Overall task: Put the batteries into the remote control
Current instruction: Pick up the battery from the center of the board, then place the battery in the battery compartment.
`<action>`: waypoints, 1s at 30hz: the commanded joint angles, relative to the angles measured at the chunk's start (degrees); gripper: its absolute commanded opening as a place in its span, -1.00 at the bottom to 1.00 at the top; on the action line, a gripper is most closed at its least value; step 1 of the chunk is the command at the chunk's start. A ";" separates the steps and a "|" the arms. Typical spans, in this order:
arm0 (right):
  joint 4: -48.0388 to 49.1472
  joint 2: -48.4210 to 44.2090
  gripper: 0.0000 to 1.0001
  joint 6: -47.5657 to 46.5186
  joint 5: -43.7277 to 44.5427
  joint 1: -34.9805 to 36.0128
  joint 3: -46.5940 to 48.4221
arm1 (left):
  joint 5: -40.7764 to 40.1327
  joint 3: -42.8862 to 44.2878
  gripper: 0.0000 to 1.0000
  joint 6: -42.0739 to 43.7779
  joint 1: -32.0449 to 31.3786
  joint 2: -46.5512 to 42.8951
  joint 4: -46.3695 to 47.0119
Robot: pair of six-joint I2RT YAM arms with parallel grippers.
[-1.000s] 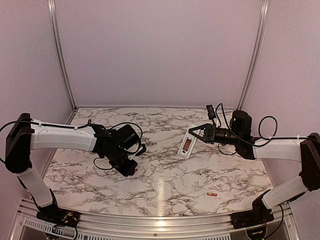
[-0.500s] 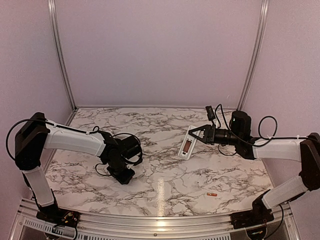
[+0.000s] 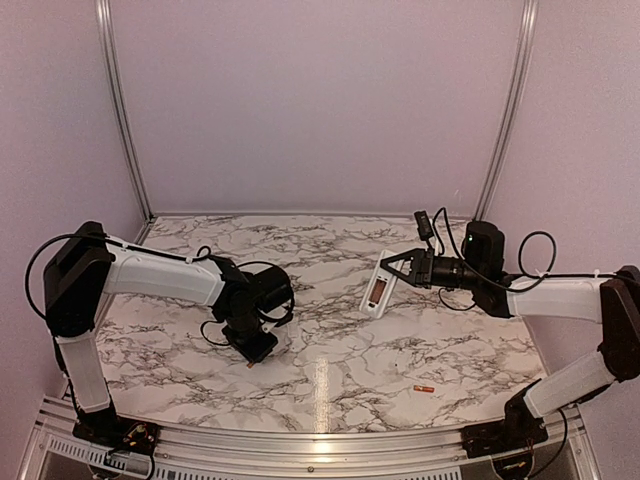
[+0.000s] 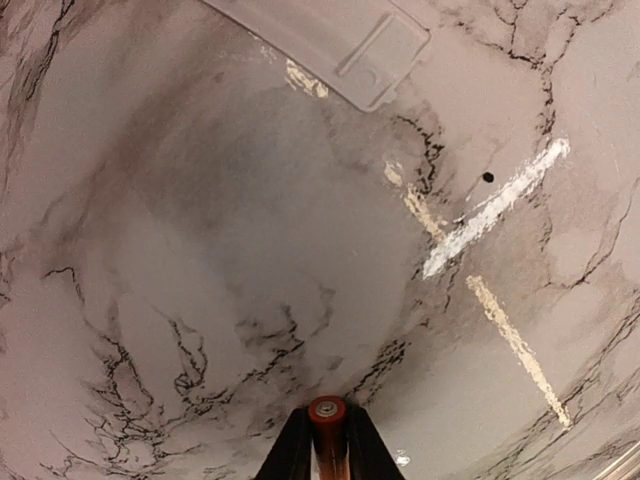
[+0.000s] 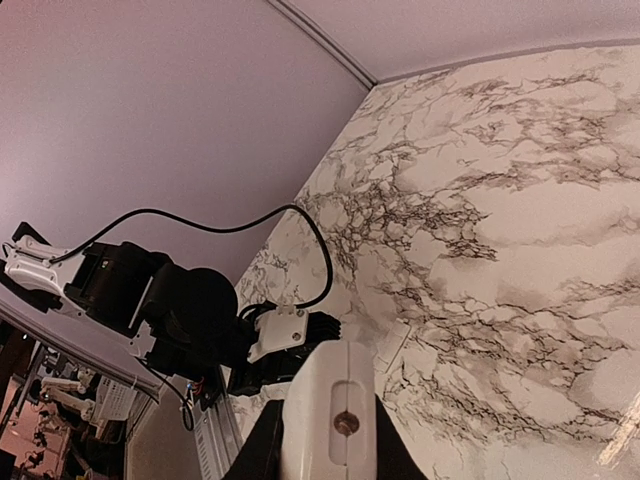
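- A marble-patterned table (image 3: 330,250) is seen from above, with two robot arms reaching in from its near edge, well apart from each other.
- The remote (image 3: 376,289) is held tilted at right of centre, pinched near its upper end by the right gripper (image 3: 387,266), whose fingers are closed on it. Whether its lower end rests on the table cannot be told. Its back is turned up toward the overhead camera. A reddish patch is seen in the recess, but whether that is a battery already seated cannot be told.
- A flat, pale plastic piece (image 4: 335,40), probably the battery cover, is seen lying on the table in the left wrist view, ahead of the left gripper (image 3: 257,346).
- The left gripper is pointed down, low over the table at left of centre. Its fingers are narrowed around the gripped battery (image 4: 325,412), an orange-red cylinder seen end-on with a metal cap.
- The loose battery (image 3: 422,388) is seen lying near the front edge, right of centre, well apart from both grippers.
- The step in hand is judged to be the pick-up of a battery by the left arm, with the remote presented by the right.
- Next, the gripped battery is to be lifted and carried across to the remote. It is then to be lined up lengthwise with the recess and pressed in the right way round, with the remote held steady.
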 commanded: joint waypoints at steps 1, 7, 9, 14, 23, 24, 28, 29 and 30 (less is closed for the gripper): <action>-0.38 0.61 -1.00 -0.96 -0.92 -0.70 1.56 | -0.21 0.94 -0.77 1.10 -0.12 1.93 -1.82; 3.85 1.08 -1.00 1.02 -1.36 -0.77 0.19 | -0.22 1.49 -0.95 0.81 0.01 -0.19 -1.27; 9.17 1.87 -1.00 4.55 -1.49 -0.65 -1.42 | 0.45 2.50 -1.00 0.60 0.08 -3.17 1.13; 20.63 4.33 -1.00 12.16 0.25 2.51 -3.34 | 5.19 3.29 -1.00 -0.64 0.06 -15.49 13.22; 29.17 8.41 -1.00 17.62 5.28 9.00 -0.92 | 7.25 3.35 -1.00 -7.41 -2.65 -21.42 34.01; 29.76 9.02 -1.00 18.21 5.52 9.45 -0.65 | 6.95 3.94 -1.00 -7.20 -3.33 -20.76 34.51; 31.91 10.75 -1.00 20.15 6.06 10.63 0.08 | 5.34 5.47 -1.00 -7.61 -5.09 -18.64 36.23; 32.18 11.00 -1.00 20.49 6.36 10.90 0.20 | 4.19 5.53 -1.00 -7.50 -5.73 -18.43 36.70; 32.25 11.16 -1.00 20.70 6.55 11.12 0.29 | 3.02 5.62 -1.00 -7.42 -6.18 -18.14 37.06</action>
